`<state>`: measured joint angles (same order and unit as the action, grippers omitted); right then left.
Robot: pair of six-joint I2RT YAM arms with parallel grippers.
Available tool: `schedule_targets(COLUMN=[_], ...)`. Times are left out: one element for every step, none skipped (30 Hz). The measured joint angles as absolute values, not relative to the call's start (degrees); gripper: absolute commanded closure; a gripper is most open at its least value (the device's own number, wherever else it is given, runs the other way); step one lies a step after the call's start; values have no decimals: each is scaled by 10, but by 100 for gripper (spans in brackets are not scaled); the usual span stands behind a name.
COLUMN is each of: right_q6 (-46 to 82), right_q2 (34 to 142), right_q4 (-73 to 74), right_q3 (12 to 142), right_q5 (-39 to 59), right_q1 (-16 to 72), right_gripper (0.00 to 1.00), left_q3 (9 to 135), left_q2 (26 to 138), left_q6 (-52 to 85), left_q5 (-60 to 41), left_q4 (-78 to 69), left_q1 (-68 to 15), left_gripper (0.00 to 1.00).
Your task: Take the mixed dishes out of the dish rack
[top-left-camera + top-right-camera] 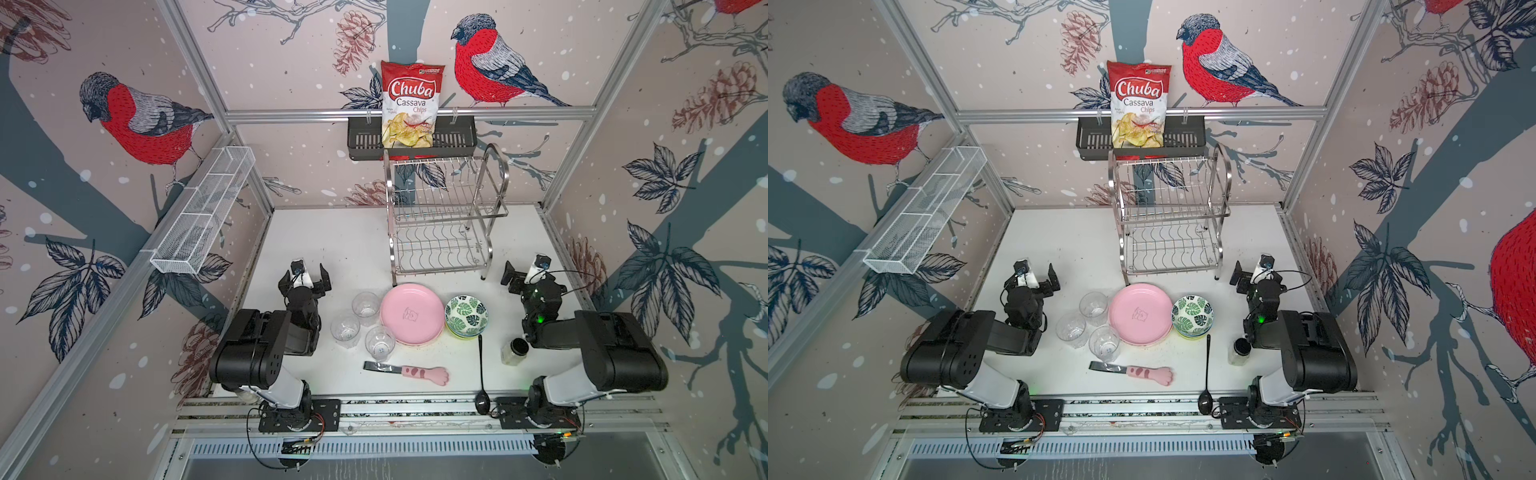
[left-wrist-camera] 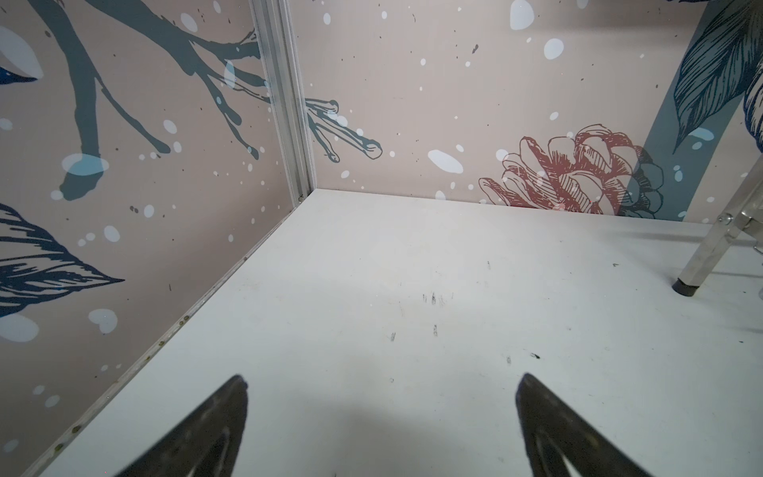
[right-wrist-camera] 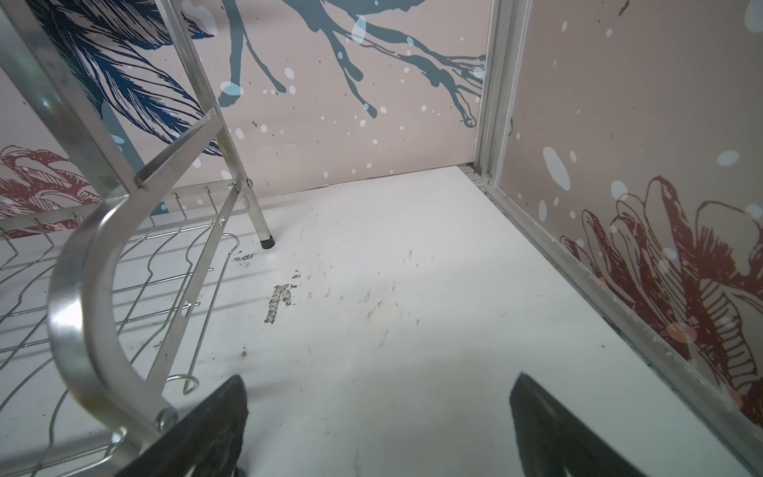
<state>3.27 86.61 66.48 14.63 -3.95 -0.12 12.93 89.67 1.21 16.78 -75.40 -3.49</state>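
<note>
Left end effector: wide, empty, over bare bench, left of centre. Clear glasses, pink-topped plate stack and leaf-patterned bowl stack: centre frame, below the bare dish rack; a careless arm sweep would likely topple the close-set glasses. Right end effector: wide, empty, beside the rack's leg, which it might snag.
</note>
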Motion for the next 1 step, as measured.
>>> schedule_targets(right_q6=[33], right_q2=[866], right_q4=[663], right_q3=[145], right_q5=[-39], right_q1=[-2], right_gripper=[1], left_q3=[129], left_q2=[897], left_q6=[12], left_q5=[168], left_q4=[-754], left_q1=[-35], left_gripper=[1])
